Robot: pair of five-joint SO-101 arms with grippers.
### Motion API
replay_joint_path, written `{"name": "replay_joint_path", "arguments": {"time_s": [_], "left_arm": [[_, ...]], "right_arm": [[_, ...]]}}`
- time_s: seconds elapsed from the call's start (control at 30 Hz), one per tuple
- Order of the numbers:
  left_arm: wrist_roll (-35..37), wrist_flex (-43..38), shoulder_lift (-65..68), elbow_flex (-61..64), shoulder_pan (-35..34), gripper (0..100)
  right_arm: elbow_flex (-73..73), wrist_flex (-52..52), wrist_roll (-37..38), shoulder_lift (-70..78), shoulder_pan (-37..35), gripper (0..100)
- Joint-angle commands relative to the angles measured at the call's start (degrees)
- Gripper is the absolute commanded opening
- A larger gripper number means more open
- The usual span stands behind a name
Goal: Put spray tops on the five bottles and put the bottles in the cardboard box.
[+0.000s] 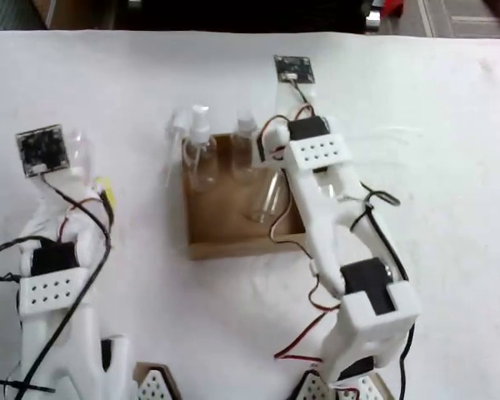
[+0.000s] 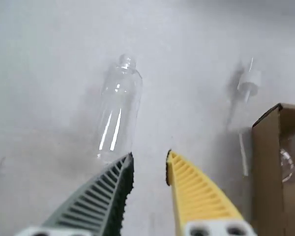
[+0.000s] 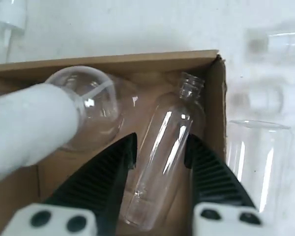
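Observation:
A capless clear bottle (image 2: pixel 119 108) lies on the white table just ahead of my left gripper (image 2: pixel 150 164), which is open with nothing between its grey and yellow fingers. A loose white spray top (image 2: pixel 248 82) lies beyond it, beside the cardboard box (image 2: pixel 278 162). My right gripper (image 3: pixel 161 141) reaches into the box (image 1: pixel 202 242), its black fingers open over a second capless bottle (image 3: pixel 168 147) that lies tilted inside. Two bottles with spray tops (image 1: pixel 202 143) (image 1: pixel 243 137) stand at the box's far side.
A capped bottle's white spray head (image 3: pixel 32 130) rises close beside my right gripper. Another clear bottle lies just outside the box wall. The right arm (image 1: pixel 317 154) hangs over the box, and the left arm (image 1: pixel 54 287) stands near the table's left front.

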Motion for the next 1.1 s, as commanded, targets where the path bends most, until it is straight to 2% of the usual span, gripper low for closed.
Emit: {"name": "replay_joint_path", "arguments": {"time_s": [0.0, 0.23, 0.33, 0.47, 0.7, 0.9, 1.07], "left_arm": [[11.87, -1.58, 0.13, -2.46, 5.49, 12], [12.48, -1.05, 0.13, -2.11, 16.66, 12], [12.48, 1.76, 0.13, -2.37, 18.51, 16], [12.92, 5.10, 0.13, -2.37, 20.09, 30], [12.92, 7.03, -1.19, -2.29, 20.97, 29], [12.66, 13.98, -13.49, -1.14, 23.60, 29], [12.66, 9.41, -26.42, 8.26, 25.80, 29]], "right_arm": [[-3.08, 0.40, -0.53, 0.31, 0.92, 14.2], [-3.08, 0.66, -0.53, 1.01, 1.54, 14.6], [-2.99, 0.75, -0.53, 1.01, 1.54, 14.6], [-2.81, 0.75, -0.79, 1.10, 1.19, 19.4], [-2.81, 0.40, -2.64, 1.54, 1.36, 19.8], [-5.19, 0.04, -2.81, 6.99, 1.54, 19.8], [-7.38, 1.54, -2.55, 8.84, 1.89, 18.2]]}}
